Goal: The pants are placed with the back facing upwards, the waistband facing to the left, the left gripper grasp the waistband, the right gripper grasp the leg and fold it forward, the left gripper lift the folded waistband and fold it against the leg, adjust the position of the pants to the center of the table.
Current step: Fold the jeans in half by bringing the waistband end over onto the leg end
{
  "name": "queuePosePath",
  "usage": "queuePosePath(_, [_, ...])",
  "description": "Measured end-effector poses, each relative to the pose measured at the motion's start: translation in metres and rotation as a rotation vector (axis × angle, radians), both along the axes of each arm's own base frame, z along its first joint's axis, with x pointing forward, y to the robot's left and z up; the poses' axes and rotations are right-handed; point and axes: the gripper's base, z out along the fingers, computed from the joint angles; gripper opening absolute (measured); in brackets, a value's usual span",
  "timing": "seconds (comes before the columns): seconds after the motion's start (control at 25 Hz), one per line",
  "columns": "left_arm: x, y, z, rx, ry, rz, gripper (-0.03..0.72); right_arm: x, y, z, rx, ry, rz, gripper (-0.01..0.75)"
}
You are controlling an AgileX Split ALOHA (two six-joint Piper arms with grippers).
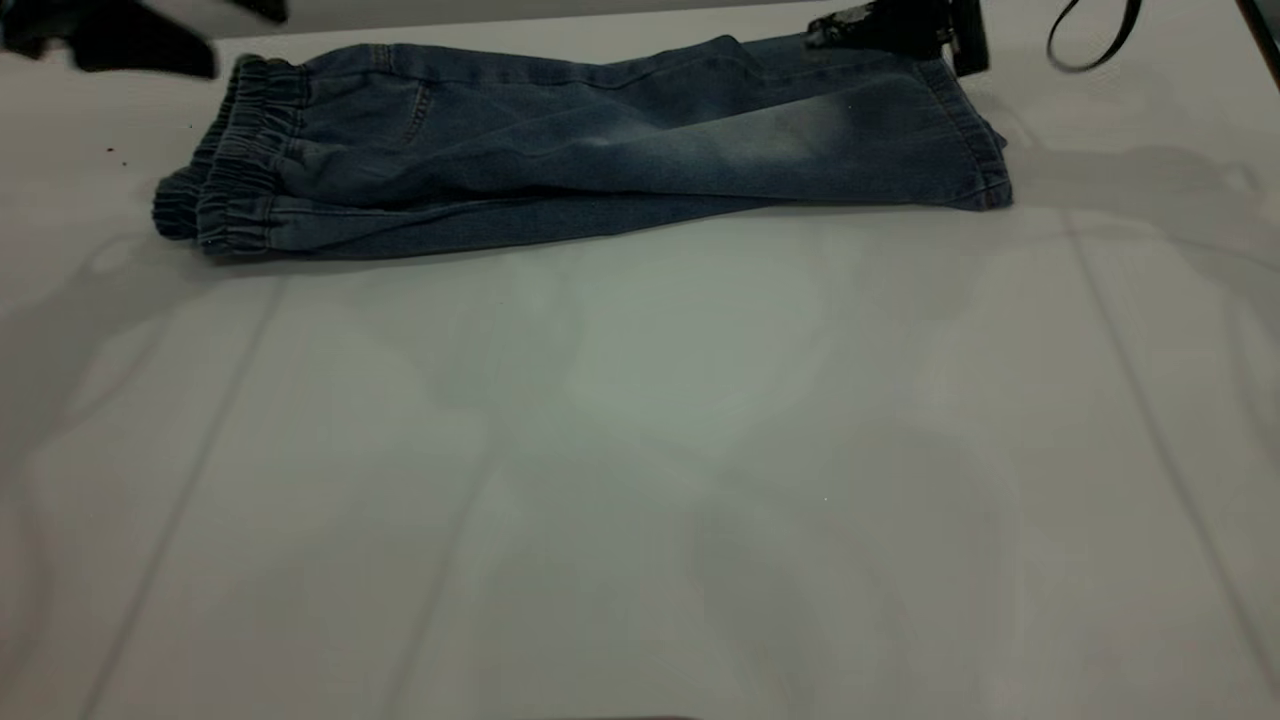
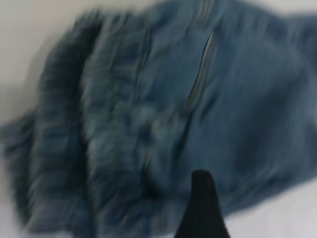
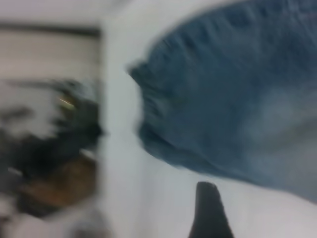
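pants [image 1: 600, 150] folded, wrist view shows waistband [image 2: 99, 129] gathers

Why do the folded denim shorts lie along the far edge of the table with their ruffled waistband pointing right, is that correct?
Not quite: the waistband points left, not right. The exterior view shows the folded shorts lying along the far side of the table, ruffled band at the left end and stitched leg hems at the right end.
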Motion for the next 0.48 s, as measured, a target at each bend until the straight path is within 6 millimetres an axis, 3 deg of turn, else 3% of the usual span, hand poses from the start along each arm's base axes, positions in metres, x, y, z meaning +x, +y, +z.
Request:
queuePosePath(0.16, [-0.011, 0.004, -0.009, 0.055, 0.15, 0.005, 0.498, -0.008, 0.022, 0.018, -0.2, -0.061, 0.102, 0.404])
queuePosePath(0.48, [-0.011, 0.005, -0.049, 0.032, 0.275, 0.046, 0.543, -0.018, 0.059, 0.016, -0.271, -0.097, 0.201, 0.426])
